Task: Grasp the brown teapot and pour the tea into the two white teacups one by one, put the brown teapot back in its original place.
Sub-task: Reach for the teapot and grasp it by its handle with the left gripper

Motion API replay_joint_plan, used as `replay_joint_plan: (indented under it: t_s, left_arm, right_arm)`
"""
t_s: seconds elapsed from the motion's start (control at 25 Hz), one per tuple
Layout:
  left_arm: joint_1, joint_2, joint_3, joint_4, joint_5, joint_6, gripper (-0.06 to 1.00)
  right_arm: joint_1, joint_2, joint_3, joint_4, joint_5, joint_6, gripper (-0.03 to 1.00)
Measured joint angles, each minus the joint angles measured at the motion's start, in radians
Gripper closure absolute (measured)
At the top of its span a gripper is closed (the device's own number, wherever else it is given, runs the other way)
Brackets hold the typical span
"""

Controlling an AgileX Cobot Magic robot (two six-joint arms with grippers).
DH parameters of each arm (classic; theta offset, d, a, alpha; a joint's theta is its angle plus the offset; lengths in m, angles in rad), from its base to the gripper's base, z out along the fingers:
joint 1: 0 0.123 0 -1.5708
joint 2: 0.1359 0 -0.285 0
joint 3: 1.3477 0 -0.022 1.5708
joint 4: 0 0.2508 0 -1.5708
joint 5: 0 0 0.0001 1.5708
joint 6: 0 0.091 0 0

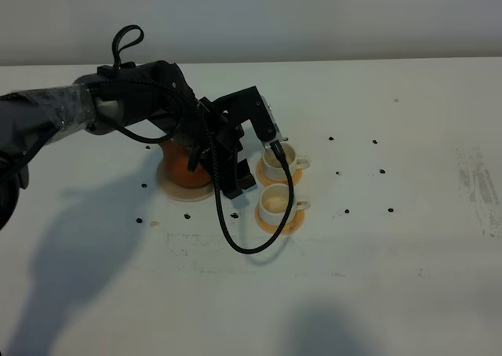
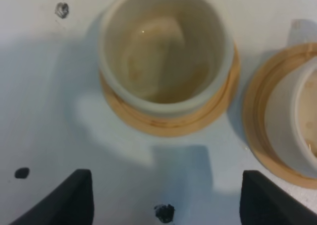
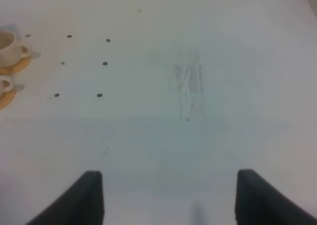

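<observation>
The brown teapot (image 1: 185, 169) sits on its beige saucer (image 1: 177, 193) left of centre, partly hidden behind my left arm. Just to its right, the two white teacups (image 1: 278, 160) (image 1: 275, 202) stand on orange coasters, handles pointing right. My left gripper (image 1: 239, 182) points down between the teapot and the cups, open and holding nothing. The left wrist view looks down into one teacup (image 2: 166, 51) with a pale tan inside; the other teacup (image 2: 304, 121) shows at the edge. The left gripper (image 2: 168, 200) is open there too. My right gripper (image 3: 171, 200) is open over bare table, far from the teacups (image 3: 11, 45).
A black cable (image 1: 243, 242) loops down from the left wrist in front of the near cup. Small black dots (image 1: 375, 143) mark the white table around the cups. A scuffed patch (image 1: 480, 185) lies at the right edge.
</observation>
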Motion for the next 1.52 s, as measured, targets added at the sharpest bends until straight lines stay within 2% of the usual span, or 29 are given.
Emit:
replay_joint_plan:
  t_s: [0.28,0.44,0.76,1.04,1.32,1.4,1.52]
  left_arm:
    - [0.000,-0.057,0.000,-0.015,0.021,-0.011,0.35]
    - [-0.009,-0.105,0.000,-0.012,0.055,-0.108,0.35]
    - [-0.070,-0.131,0.001,0.054,0.106,-0.348,0.35]
    - [-0.112,-0.238,0.005,0.078,0.110,-0.388,0.35]
    - [-0.120,-0.462,0.218,0.107,0.046,-0.413,0.35]
    - [-0.115,-0.492,0.281,0.117,0.028,-0.469,0.35]
    - [-0.092,-0.490,0.325,0.145,-0.020,-0.609,0.35]
  right_arm:
    - [0.000,0.000,0.000,0.000,0.000,0.000,0.42]
    - [0.000,0.000,0.000,0.000,0.000,0.000,0.42]
    - [0.000,0.000,0.000,0.000,0.000,0.000,0.42]
    - [0.000,0.000,0.000,0.000,0.000,0.000,0.42]
    - [0.000,0.000,0.000,0.000,0.000,0.000,0.42]
    - [0.000,0.000,0.000,0.000,0.000,0.000,0.42]
    - [0.000,0.000,0.000,0.000,0.000,0.000,0.42]
